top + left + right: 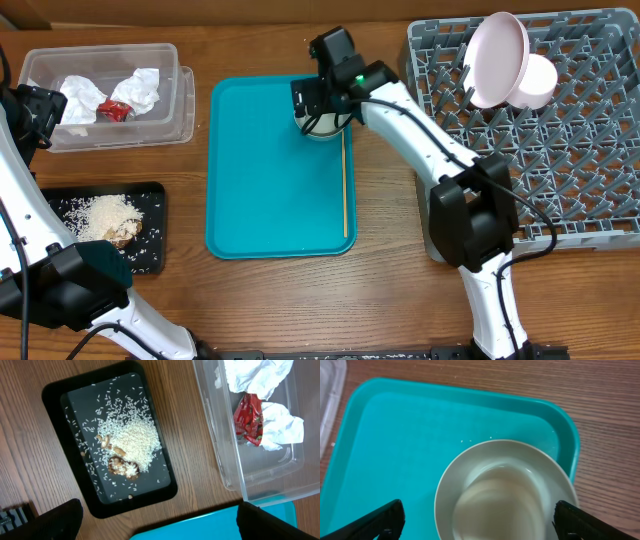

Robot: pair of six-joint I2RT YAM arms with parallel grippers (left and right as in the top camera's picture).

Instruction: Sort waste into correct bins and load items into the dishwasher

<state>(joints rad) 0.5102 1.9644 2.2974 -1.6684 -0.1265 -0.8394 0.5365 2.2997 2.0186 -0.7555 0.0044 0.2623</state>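
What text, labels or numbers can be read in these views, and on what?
No text is readable in any view.
The red wrapper in the clear tub has print on it, but it is too blurred to read.
Nothing else shows lettering.

Light: bright, even, from above; shadows short and soft. Overhead view: sharp. Left wrist view: crisp, pale sheen along clear tub [220, 460] wall at 3 o'clock. Right wrist view: bowl [505, 495] at 6 o'clock smeared (inside most).
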